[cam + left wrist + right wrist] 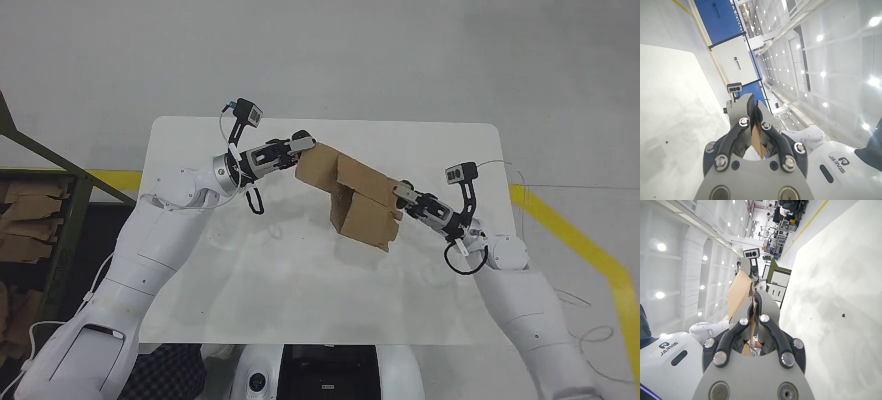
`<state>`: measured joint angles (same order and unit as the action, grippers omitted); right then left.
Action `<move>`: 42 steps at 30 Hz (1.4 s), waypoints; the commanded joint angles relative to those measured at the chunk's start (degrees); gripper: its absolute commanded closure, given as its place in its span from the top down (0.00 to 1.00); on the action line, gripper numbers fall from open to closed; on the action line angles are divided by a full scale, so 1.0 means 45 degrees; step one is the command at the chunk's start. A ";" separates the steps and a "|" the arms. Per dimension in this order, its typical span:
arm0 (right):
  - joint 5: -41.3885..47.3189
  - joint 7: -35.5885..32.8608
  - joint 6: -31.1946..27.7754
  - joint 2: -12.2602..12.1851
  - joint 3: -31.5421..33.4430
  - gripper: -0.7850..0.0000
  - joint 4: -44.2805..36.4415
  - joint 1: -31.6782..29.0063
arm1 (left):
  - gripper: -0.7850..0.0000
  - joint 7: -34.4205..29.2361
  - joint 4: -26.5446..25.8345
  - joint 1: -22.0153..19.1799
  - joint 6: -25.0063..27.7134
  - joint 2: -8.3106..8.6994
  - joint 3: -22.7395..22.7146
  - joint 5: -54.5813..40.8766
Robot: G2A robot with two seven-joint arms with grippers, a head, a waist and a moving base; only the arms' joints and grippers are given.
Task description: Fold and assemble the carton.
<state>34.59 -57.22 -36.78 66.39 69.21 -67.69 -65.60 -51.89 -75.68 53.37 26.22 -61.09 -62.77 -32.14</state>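
Left gripper point(755, 103): jaws clenched on a brown cardboard edge of the carton point(355, 195). I see the panel pinched between the two pads and running back toward the wrist.

Right gripper point(753, 300): jaws likewise closed on cardboard, at the carton's opposite end. A larger flap stands past the fingertips.

In the top view I log the carton spanning the gap between the two grippers, partly opened, over the far-centre part of the white table point(250, 290). The left gripper holds its far-left end, the right gripper its right side. I cannot tell whether the carton's lower corner touches the tabletop.

Both arms angle inward from the table's sides. Beyond the table's left edge lie stacked flat cardboard sheets point(30, 215).
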 commanded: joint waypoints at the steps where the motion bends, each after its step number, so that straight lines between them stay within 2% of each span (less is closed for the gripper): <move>1: -0.0046 -0.0042 0.0051 -0.0061 0.0225 0.00 -0.0184 -0.0120 | 1.00 0.0000 -0.0001 0.0000 0.0000 0.0000 0.0000 0.0000; 19: -0.1034 -0.0117 0.0628 -0.0545 0.1905 0.00 -0.2172 -0.1404 | 1.00 0.0000 -0.0001 0.0000 0.0000 0.0000 0.0000 0.0000; 33: -0.4815 0.1811 0.0326 -0.0700 0.2229 0.00 -0.2661 -0.1572 | 1.00 0.0000 -0.0001 0.0000 0.0000 0.0000 0.0000 0.0000; 42: -0.5614 0.2655 0.0045 -0.0702 0.2171 0.00 -0.2561 -0.1290 | 1.00 -0.0772 -0.1403 0.0733 -0.1838 0.0107 -0.0035 0.0355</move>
<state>9.57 -45.48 -36.55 63.24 78.99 -79.22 -71.53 -54.63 -81.58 56.37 19.01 -60.64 -62.97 -30.37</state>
